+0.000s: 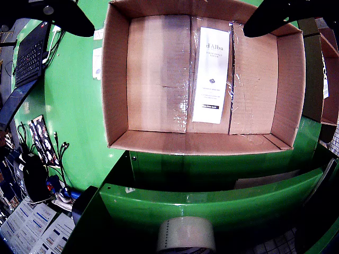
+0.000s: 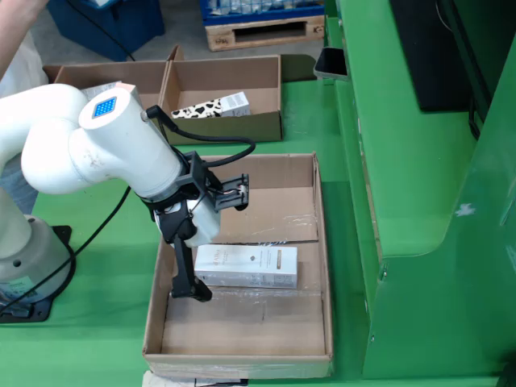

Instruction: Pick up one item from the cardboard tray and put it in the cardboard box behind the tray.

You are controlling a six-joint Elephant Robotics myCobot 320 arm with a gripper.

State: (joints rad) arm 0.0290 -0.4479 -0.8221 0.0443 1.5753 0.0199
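In the fixed view, the flat white carton (image 2: 247, 267) lies on the taped floor of the near cardboard tray (image 2: 318, 242), long axis left-right. The black gripper (image 2: 216, 242) hangs over it, fingers spread wide, empty. Farther back stands a brown cardboard box (image 2: 266, 79) holding a patterned carton (image 2: 211, 107).

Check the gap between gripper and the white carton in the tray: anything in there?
Nothing. In the wrist view the white carton lies on bare tray floor, both fingers spread above it. The fixed view shows the open gripper well above the carton, no other item.
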